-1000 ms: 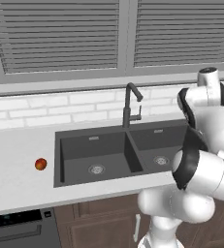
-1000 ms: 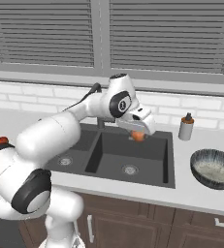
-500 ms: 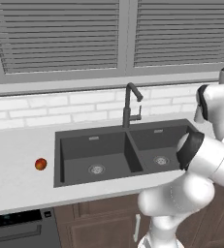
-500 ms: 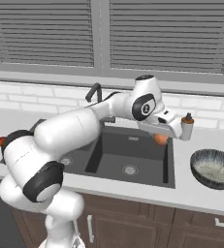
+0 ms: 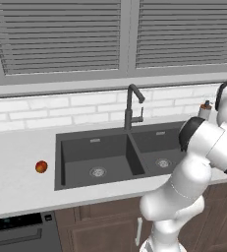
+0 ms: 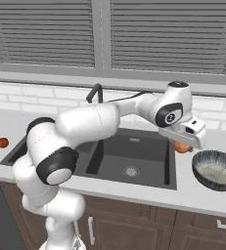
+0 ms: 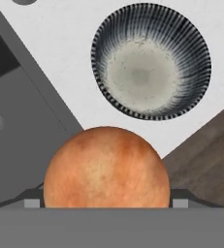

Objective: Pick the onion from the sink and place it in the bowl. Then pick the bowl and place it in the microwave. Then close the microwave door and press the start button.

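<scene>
My gripper (image 6: 183,145) is shut on the onion (image 6: 181,147), a smooth orange ball that sits between the finger tips in the hand view (image 7: 106,167). It hangs above the counter just past the right rim of the dark double sink (image 6: 129,156). The ribbed blue-grey bowl (image 6: 214,171) stands empty on the counter right of the gripper, and in the hand view the bowl (image 7: 150,60) lies ahead of the onion, with a sink basin (image 7: 16,111) at the left. The microwave and its door are out of view.
A redder round fruit (image 5: 41,167) lies on the counter left of the sink (image 5: 110,157). The tall dark faucet (image 5: 129,106) rises behind the basins. A small bottle (image 5: 205,110) stands at the back right. Wooden cabinet fronts run below the counter edge.
The arm has swung right with the onion in the gripper, from above the right basin to the counter beside the bowl.
</scene>
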Motion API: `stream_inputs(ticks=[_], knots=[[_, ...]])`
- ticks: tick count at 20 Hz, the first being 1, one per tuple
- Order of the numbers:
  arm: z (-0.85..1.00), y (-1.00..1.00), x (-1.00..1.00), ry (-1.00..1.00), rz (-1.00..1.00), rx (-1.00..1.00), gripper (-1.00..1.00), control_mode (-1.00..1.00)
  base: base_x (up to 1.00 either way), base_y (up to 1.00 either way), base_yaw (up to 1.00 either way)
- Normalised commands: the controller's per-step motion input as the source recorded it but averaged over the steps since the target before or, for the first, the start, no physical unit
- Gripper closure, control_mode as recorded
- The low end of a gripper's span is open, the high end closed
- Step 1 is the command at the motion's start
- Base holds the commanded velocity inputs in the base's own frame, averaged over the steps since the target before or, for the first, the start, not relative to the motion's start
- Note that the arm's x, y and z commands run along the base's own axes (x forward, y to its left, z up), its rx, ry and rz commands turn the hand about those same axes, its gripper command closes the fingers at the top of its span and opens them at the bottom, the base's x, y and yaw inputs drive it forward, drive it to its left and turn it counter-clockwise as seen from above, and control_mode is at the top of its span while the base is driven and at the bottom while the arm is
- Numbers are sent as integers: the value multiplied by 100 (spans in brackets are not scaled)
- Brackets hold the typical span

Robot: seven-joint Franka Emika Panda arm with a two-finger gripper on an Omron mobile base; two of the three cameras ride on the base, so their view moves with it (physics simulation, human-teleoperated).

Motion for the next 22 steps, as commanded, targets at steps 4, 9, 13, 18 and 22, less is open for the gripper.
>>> stream_inputs(ticks=[4,9,13,18,22], knots=[[-10,-61,0,0,0,12,100,-100,0,0,0],[-20,-19,0,-3,-1,5,100,-100,0,0,0],[-22,1,0,-10,-11,-9,100,-100,0,0,0],[-51,0,24,-1,-12,-12,100,-100,0,0,0],[-44,0,21,0,-8,-9,100,-100,0,0,0]])
